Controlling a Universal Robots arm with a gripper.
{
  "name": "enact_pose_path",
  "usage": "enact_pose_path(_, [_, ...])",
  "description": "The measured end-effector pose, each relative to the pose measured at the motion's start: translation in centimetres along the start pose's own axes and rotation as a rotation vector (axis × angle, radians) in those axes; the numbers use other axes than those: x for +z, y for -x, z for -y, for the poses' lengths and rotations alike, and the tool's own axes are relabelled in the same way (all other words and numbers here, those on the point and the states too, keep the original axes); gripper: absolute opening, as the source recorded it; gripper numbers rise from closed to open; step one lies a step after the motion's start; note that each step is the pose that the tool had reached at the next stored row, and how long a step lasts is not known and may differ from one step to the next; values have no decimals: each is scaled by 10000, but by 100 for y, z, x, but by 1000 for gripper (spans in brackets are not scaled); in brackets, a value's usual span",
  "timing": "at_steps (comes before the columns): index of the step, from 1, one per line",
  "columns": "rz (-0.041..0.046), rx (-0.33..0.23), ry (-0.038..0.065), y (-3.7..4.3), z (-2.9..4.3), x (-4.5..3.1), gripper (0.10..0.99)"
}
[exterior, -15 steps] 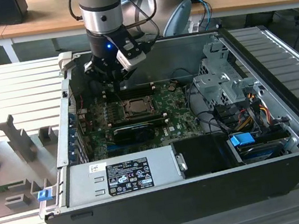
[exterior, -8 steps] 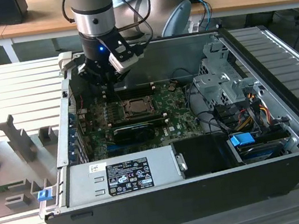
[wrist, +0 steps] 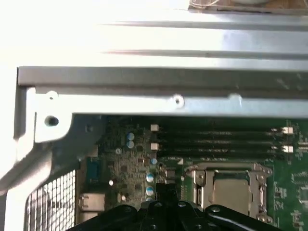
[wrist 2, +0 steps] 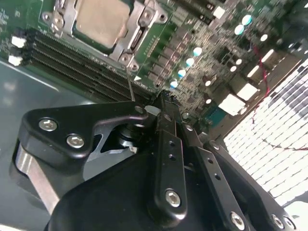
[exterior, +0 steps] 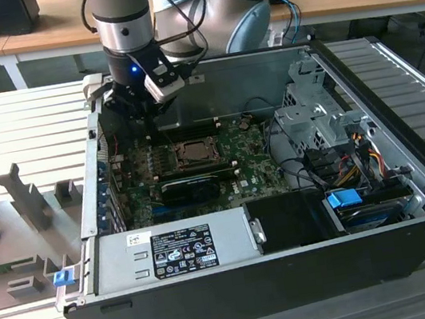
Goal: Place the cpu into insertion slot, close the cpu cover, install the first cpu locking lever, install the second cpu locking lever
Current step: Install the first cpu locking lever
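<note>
The cpu (exterior: pixel 194 153) lies in the insertion slot (exterior: pixel 179 161) on the green motherboard (exterior: pixel 244 177), its dull silvery top (wrist 2: pixel 101 21) showing through the window of the cpu cover (wrist 2: pixel 131 42), which lies flat over it. In the first wrist view the cpu (wrist: pixel 232 190) and the cover's frame (wrist: pixel 199 187) sit just beside my gripper (wrist: pixel 166 191). My gripper (wrist 2: pixel 162 100) is shut, its tips hovering off one corner of the socket. A thin locking lever (wrist 2: pixel 130 90) rises from that corner, and its hooked end rests against the side of my fingers (wrist 2: pixel 166 139). In the exterior view the gripper (exterior: pixel 146 120) hangs behind the socket, toward the exterior view's left.
Long black memory slots (wrist: pixel 216 137) run between the socket and the case's metal wall (wrist: pixel 144 86). A black card (exterior: pixel 188 186) lies in front of the socket. The power supply (exterior: pixel 170 251) and drive cage (exterior: pixel 318 110) fill the case's front and right. A vent grille (wrist 2: pixel 274 139) lines one side.
</note>
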State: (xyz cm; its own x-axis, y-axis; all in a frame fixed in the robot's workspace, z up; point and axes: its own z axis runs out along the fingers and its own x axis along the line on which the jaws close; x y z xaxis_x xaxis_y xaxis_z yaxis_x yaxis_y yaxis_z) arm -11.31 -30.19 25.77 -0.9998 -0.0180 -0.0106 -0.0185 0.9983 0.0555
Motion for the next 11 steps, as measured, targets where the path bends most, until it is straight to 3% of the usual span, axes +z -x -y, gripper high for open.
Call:
enact_pose_path(2, [0, 0, 0, 1, -71, 11, 106])
enact_pose_path(4, [0, 0, -1, 6, -98, 14, 106])
enact_pose_path(11, [0, -1, -1, 141, -96, 17, 106])
